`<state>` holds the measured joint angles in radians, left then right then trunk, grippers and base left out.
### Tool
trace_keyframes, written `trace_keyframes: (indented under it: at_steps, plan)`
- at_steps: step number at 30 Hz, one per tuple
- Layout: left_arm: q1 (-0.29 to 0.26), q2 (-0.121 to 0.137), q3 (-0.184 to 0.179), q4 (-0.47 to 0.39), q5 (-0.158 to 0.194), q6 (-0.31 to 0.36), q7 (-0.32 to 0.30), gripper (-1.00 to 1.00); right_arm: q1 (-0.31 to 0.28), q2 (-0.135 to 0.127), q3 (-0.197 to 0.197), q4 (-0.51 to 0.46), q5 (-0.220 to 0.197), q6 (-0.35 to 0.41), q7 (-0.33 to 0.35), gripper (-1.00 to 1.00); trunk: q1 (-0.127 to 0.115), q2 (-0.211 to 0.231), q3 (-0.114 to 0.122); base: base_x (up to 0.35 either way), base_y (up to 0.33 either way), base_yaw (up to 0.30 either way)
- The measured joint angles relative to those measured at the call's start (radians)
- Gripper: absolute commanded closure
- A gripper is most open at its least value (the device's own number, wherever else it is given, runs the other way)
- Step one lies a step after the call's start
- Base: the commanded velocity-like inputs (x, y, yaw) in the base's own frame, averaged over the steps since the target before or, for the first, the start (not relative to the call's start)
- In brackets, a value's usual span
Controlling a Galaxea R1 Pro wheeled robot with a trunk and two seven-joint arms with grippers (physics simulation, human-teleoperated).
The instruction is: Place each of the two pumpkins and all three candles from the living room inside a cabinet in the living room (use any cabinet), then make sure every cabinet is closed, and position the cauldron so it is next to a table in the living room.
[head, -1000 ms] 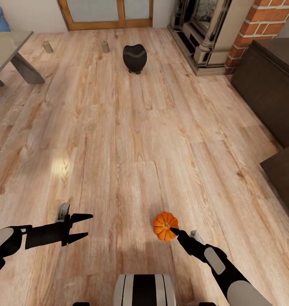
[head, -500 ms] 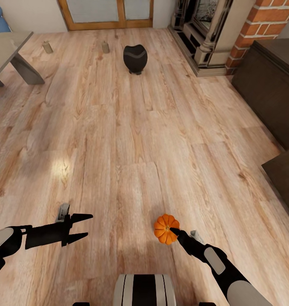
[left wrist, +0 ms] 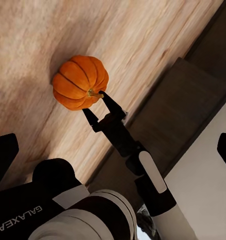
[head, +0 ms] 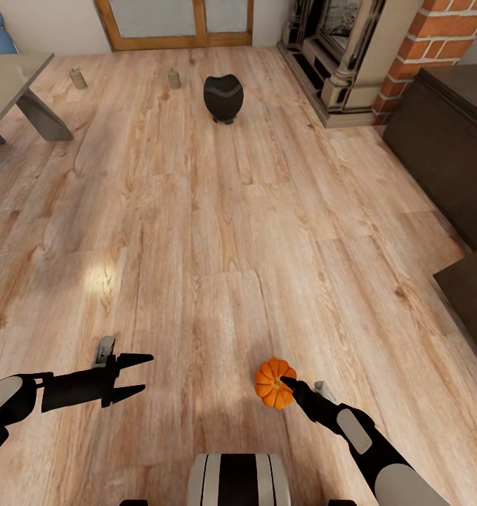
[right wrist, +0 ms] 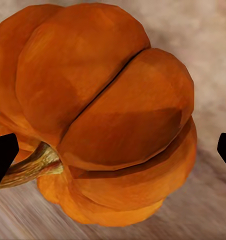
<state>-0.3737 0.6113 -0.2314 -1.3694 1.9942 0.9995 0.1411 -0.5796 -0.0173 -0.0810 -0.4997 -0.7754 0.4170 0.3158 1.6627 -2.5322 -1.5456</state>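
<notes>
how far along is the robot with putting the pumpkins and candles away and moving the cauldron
Nothing looks finished yet. In hand: the right pincer is at one pumpkin, fingers either side of it by the stem; it is open, not gripping. The left pincer is open and empty. Left: two candles stand on the floor, the cauldron sits away from the table, and the cabinet looks closed.

The robot's two black and white arms are reaching forward from the lower edge of the head view, with the striped trunk (head: pixel 238 479) sitting between them. The left arm is extending sideways toward the middle, and the left gripper (head: pixel 141 374) is holding its two pointed fingers spread apart with nothing between them. The right arm is angling up and inward, and the right gripper (head: pixel 286 384) is open over a pumpkin (head: pixel 272 381), its fingers near the fruit at the stem end in the left wrist view.
</notes>
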Motion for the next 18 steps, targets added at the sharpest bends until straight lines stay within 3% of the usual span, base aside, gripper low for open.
trace_keyframes:
  at_steps: [10,18]
  plan:
    - [0.0,0.0,-0.001,-0.002,0.0,0.0,0.0,-1.0,0.0,0.0,-0.001,0.0,0.0,0.0,0.0,-1.0,0.0,0.0,0.0,0.001,0.0,0.0]
    - [0.0,0.0,-0.002,-0.002,0.0,0.0,0.0,-1.0,0.0,0.0,0.0,-0.001,-0.01,0.002,0.002,-1.0,0.002,-0.001,-0.015,0.0,0.0,0.0]
